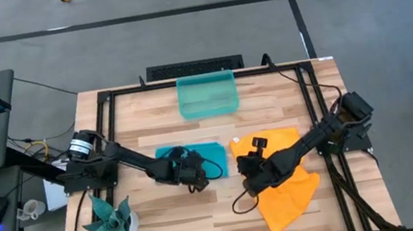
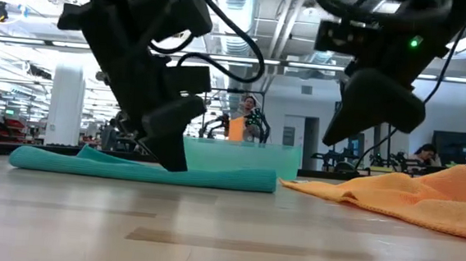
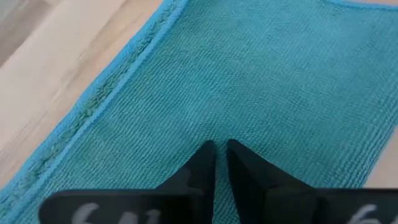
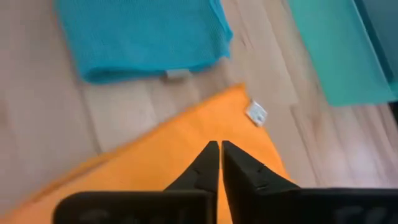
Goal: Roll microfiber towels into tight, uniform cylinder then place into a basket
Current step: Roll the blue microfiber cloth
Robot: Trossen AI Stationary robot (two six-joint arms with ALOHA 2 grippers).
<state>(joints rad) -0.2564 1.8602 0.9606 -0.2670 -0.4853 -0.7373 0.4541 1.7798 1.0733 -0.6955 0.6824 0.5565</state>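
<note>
The teal-blue towel (image 1: 196, 153) lies folded and flat on the table's middle; it also shows in the low view (image 2: 132, 169). My left gripper (image 1: 192, 172) is shut, its tips down on this towel near its near edge. The orange towel (image 1: 285, 181) lies spread and rumpled to the right, one corner with a white tag (image 4: 256, 113) pointing toward the teal towel. My right gripper (image 1: 249, 178) is shut and empty, held above the orange towel's left part (image 2: 357, 114). The teal-green basket (image 1: 207, 93) stands at the far middle. My left gripper presses its shut fingertips (image 3: 208, 152) down on the teal towel's top surface (image 3: 217, 124), inward of its hemmed edge (image 3: 118, 81). The fingers come slanting down from the table's left side. The towel lies flat on the table under them.
A teal spiky plant figure (image 1: 109, 220) stands at the near left corner. A black frame (image 1: 108, 105) runs around the table's far and side edges. Bare wood shows between the towels and the basket and along the near edge.
</note>
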